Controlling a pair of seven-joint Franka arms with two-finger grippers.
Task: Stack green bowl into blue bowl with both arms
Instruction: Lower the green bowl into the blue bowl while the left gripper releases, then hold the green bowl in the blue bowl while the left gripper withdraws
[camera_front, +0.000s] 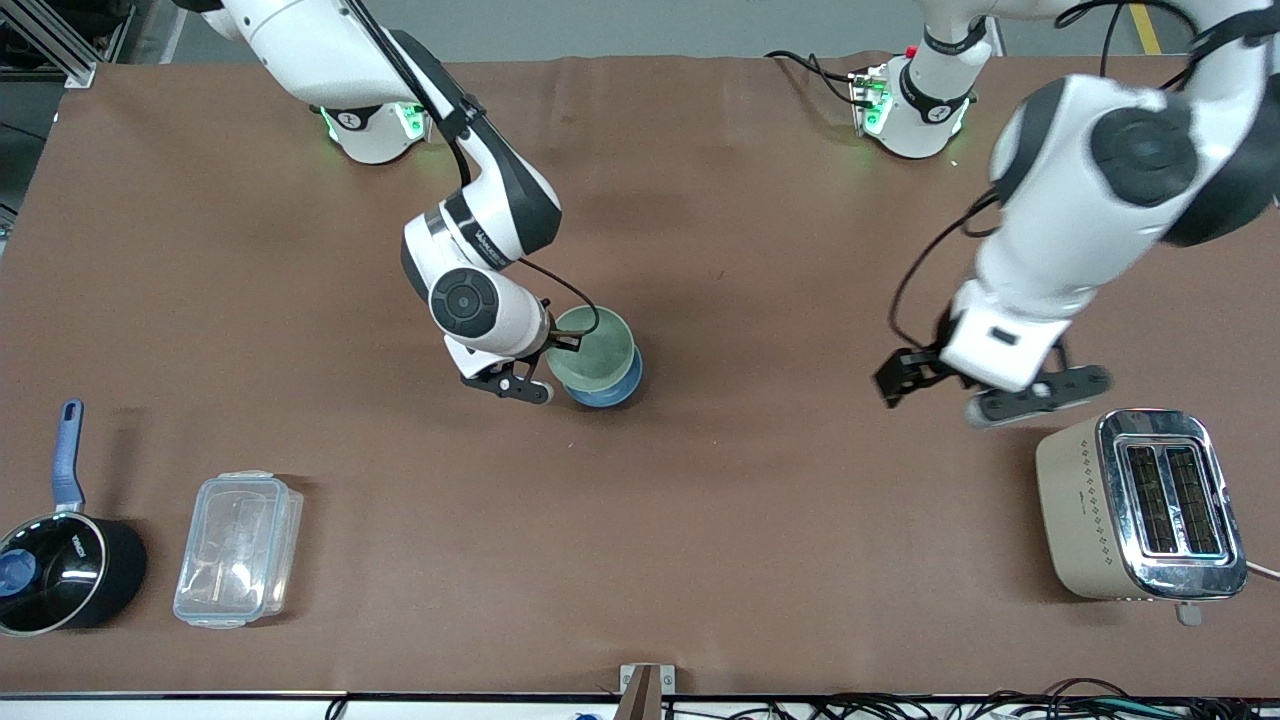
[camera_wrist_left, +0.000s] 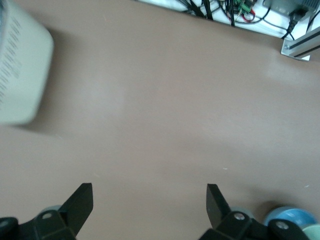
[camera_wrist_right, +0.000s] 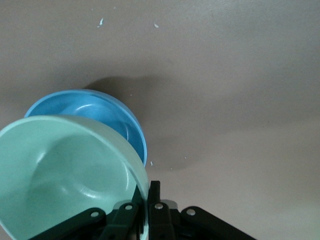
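Right end effector (camera_wrist_right: 145, 202) is pinching the green bowl (camera_front: 592, 349) rim, holding it over the blue bowl (camera_front: 610, 388); left end effector (camera_wrist_left: 149, 205) is hanging spread open near the toaster (camera_front: 1140, 505).

The left gripper (camera_wrist_left: 150, 200) hangs over bare brown desk (camera_wrist_left: 165, 110) with its two black fingers (camera_wrist_left: 82, 200) spread wide and nothing between them. A pale toaster (camera_wrist_left: 20, 70) shows at one edge, the blue bowl (camera_wrist_left: 290, 217) at a corner.

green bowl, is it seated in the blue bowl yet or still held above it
Held above. The right gripper pinches the green bowl by its rim, tilted over the blue bowl, whose inside shows past it.
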